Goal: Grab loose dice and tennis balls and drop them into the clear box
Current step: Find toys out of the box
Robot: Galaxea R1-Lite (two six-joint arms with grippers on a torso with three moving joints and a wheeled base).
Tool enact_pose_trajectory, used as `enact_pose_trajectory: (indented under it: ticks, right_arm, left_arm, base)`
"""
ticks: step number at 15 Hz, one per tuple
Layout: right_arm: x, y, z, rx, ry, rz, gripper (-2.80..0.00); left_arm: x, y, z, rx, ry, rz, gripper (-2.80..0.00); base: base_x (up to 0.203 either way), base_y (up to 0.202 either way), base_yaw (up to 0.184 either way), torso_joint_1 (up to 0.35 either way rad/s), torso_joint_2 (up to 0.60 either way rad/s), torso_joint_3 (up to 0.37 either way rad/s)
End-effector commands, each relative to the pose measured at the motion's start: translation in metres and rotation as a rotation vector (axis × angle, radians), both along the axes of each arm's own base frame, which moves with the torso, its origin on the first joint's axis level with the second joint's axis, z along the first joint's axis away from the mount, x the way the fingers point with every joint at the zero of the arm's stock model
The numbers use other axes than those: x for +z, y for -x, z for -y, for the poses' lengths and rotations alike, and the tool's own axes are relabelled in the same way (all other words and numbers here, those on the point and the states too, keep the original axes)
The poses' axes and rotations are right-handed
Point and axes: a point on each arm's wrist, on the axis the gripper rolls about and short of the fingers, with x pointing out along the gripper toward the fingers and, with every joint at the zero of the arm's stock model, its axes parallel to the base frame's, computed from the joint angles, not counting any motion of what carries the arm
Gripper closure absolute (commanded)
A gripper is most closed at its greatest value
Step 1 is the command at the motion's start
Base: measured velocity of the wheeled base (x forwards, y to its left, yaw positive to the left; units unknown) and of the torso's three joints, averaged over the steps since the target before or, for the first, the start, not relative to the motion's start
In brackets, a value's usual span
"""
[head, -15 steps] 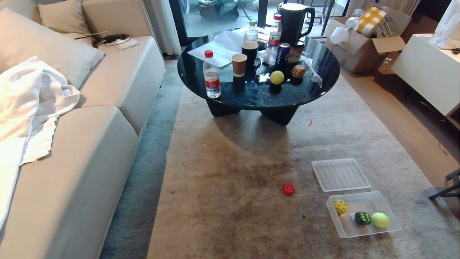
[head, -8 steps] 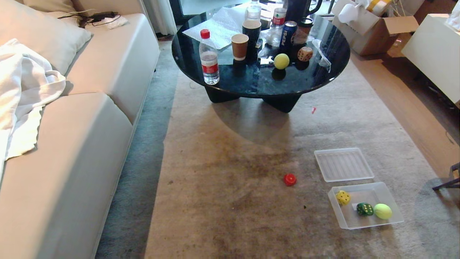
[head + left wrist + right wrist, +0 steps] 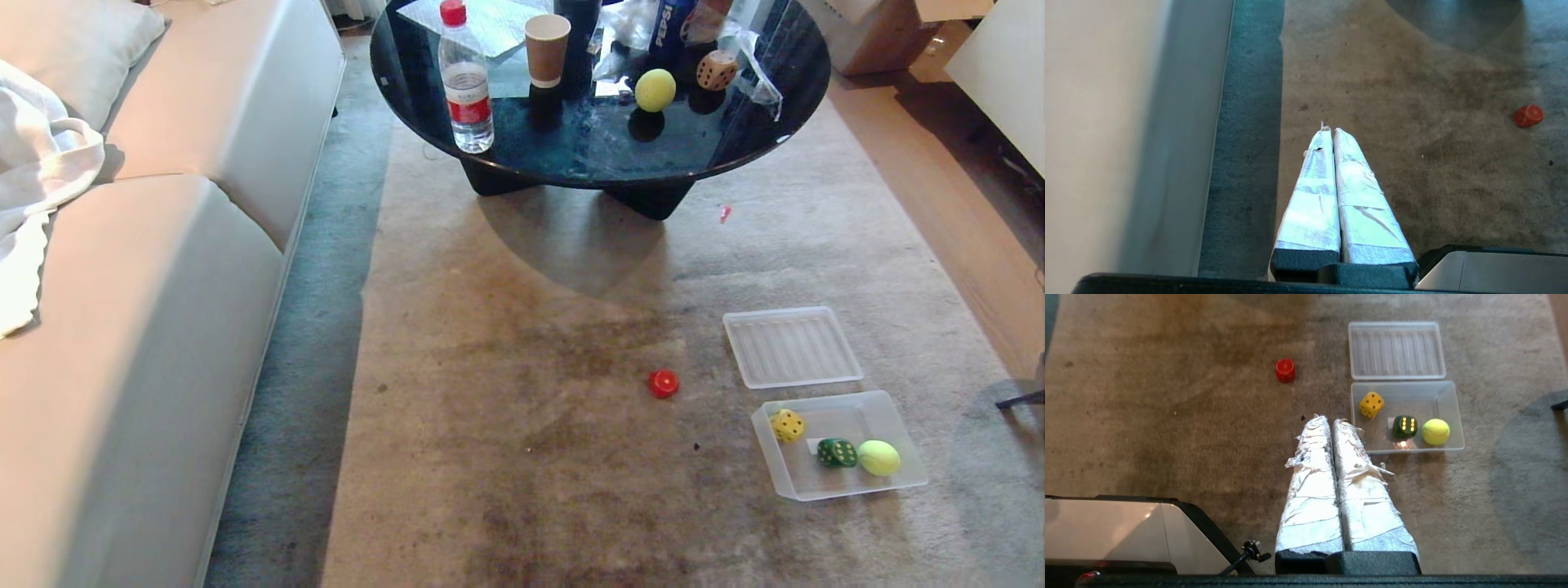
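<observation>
You have the clear box at the lower right of the head view, holding the yellow die, the green die and one tennis ball. The red die lies loose left of it. Top centre, a second tennis ball and the beige die sit on the table

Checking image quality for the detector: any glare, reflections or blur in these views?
Head view: the round black glass table mirrors the fuzzy yellow-green tennis ball and throws a shadow on the beige carpet. Right wrist view: a bright glint on the clear plastic box beside the green die. Left wrist view: the pale sofa side looks smeared.
</observation>
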Motion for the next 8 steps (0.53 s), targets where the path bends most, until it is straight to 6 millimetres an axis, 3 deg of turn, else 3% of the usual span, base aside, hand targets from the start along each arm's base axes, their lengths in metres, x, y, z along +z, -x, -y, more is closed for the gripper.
enact_pose_trajectory:
  ticks: [1, 8]
  right_arm:
    - [-0.0001, 0.0001, 0.0, 0.001, 0.002, -0.001, 0.0]
    - [-0.0001, 0.0001, 0.0, 0.001, 0.001, -0.001, 0.0]
  left_arm:
    - [0.0, 0.0, 0.0, 0.0, 0.0, 0.0, 0.0]
    - [-0.0004, -0.0001, 0.0, 0.0, 0.0, -0.002, 0.0]
  base:
    - [0.0, 0.0, 0.0, 0.002, 0.0, -0.202]
    - [0.0, 0.0, 0.0, 0.002, 0.0, -0.197]
